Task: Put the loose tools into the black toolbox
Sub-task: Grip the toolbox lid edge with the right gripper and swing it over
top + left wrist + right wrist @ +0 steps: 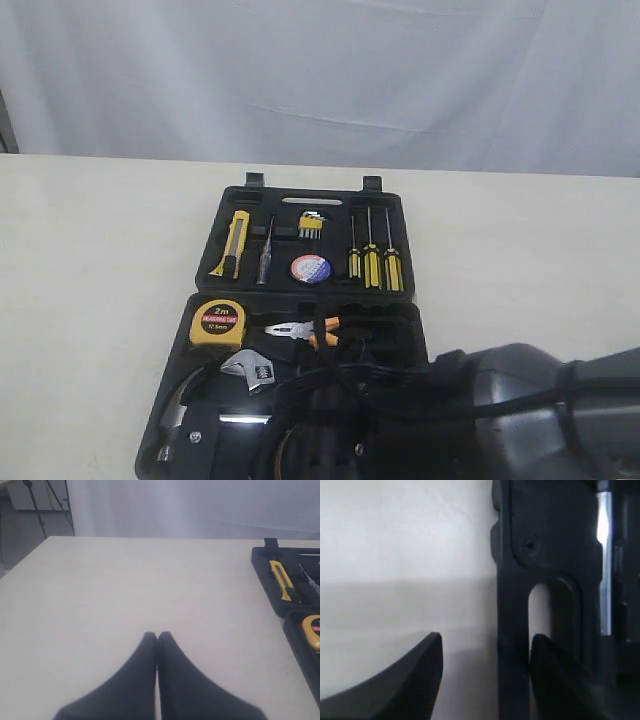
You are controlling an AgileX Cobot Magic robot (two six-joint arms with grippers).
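The black toolbox (300,292) lies open on the pale table. In its far half rest the yellow-black utility knife (233,243) and the blue-and-red-marked tape roll (310,268). The yellow tape measure (218,322) and the orange-handled pliers (305,333) lie in the near half. My right gripper (487,639) is open at the box's front edge. The black carry-handle bar (512,645) stands between its fingers, untouched. My left gripper (157,636) is shut and empty over bare table, left of the box (260,560); the knife (281,580) and tape measure (312,632) show beside it.
Three yellow-black screwdrivers (372,262), hex keys (310,225), a steel hammer (180,400) and an adjustable wrench (250,370) sit in their slots. My right arm (540,400) covers the box's near right corner. A white curtain hangs behind the table.
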